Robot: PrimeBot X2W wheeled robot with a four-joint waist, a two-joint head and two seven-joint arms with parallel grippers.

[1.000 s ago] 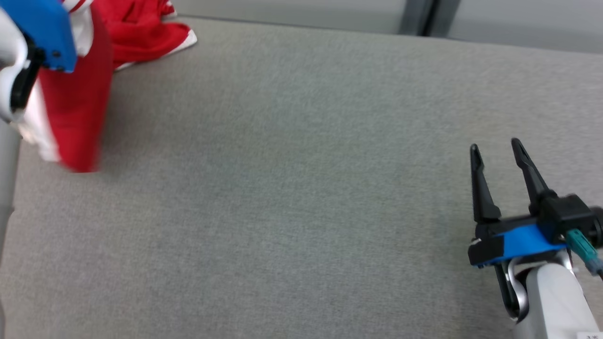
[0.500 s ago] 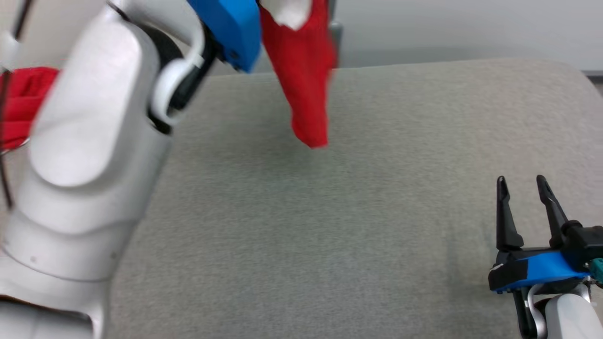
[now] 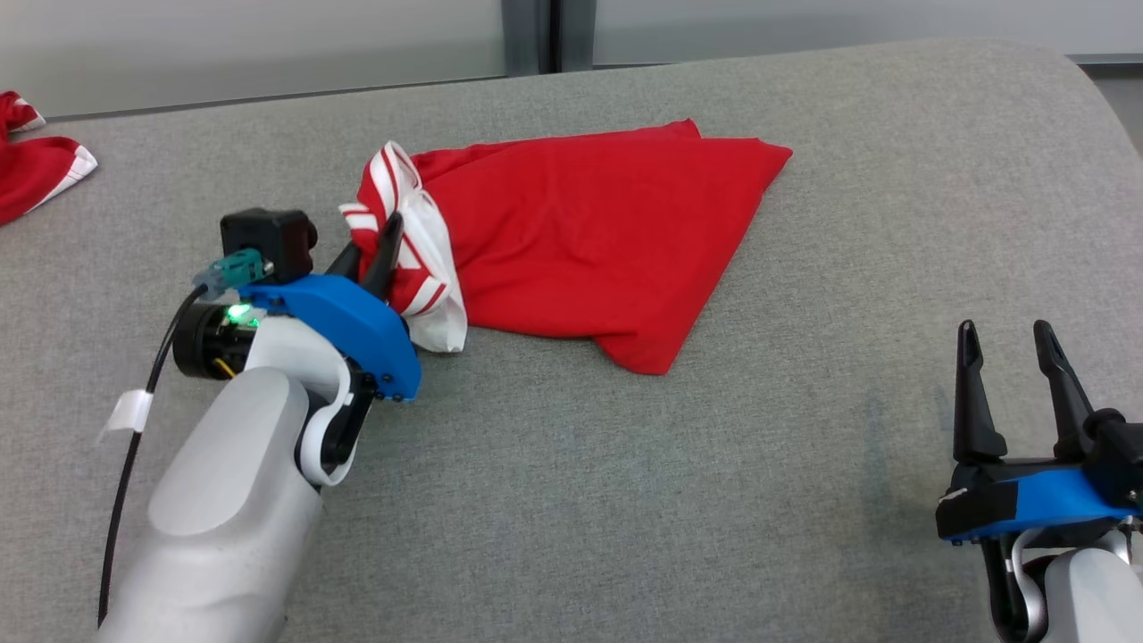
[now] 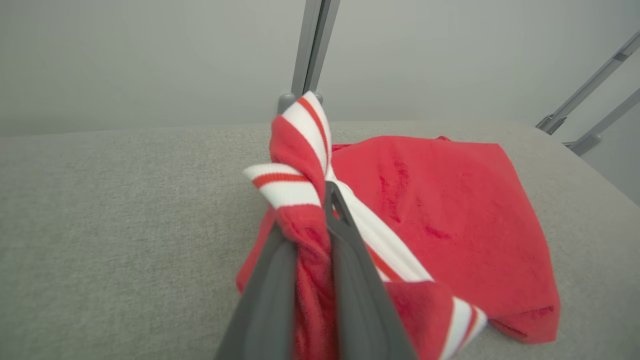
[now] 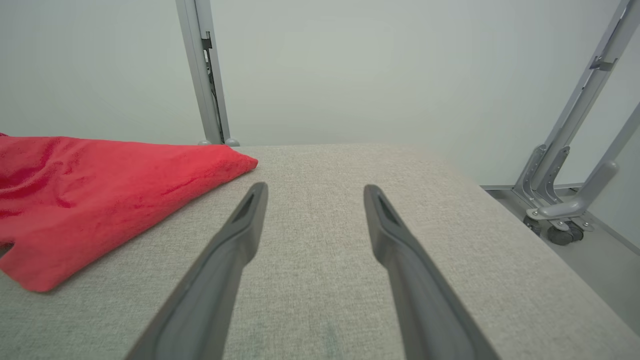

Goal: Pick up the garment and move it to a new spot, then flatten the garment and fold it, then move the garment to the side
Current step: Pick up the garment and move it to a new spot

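Soft, limp garment (image 3: 589, 241): left gripper (image 3: 379, 246) pinched on striped edge (image 3: 427, 268), right gripper (image 3: 1013, 348) wide open, empty; prob best grabbed at corners.

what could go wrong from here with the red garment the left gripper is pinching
1. The left gripper is shut on a bunched wad of the white-and-red striped trim of the red fabric garment; when it opens, cloth may cling to a finger or stay crumpled.
2. The garment lies doubled over on the grey fabric-covered table, and the open right gripper is apart from it, so a one-handed pull would likely drag it rather than spread it.
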